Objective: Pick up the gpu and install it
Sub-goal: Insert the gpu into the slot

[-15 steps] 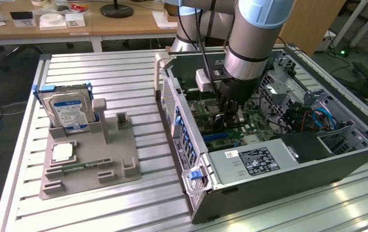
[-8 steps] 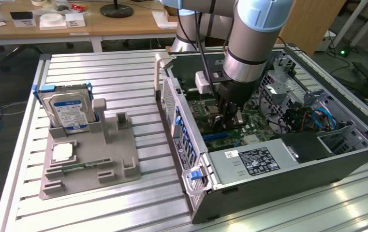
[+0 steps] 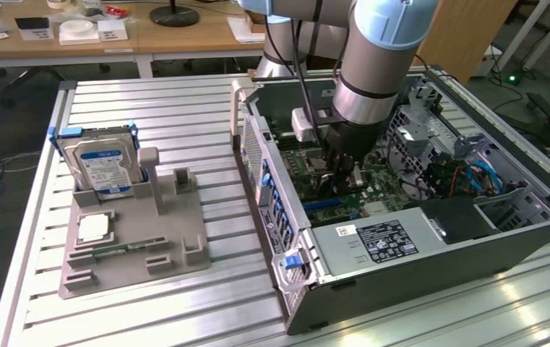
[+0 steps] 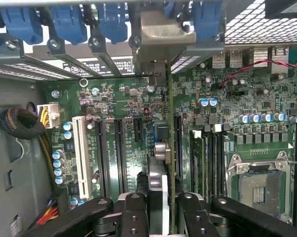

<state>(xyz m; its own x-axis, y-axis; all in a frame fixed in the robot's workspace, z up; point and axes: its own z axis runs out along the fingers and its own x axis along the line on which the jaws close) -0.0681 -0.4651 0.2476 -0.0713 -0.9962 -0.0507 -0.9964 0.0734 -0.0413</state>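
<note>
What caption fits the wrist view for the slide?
Gripper holds the gpu edge-on above the motherboard inside the open PC case.

No lettering was legible anywhere I looked. The black label [image 3: 387, 241] on the grey power supply box and the blue-and-white label [image 3: 104, 168] on the silver hard drive both carried print too small to read.

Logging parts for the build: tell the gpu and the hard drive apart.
The gpu hangs edge-on in the gripper over the motherboard; the hard drive stands in the grey holder. The gpu is thin and green-edged; the hard drive is thicker, silver, blue-labelled. Both stand on edge.
</note>
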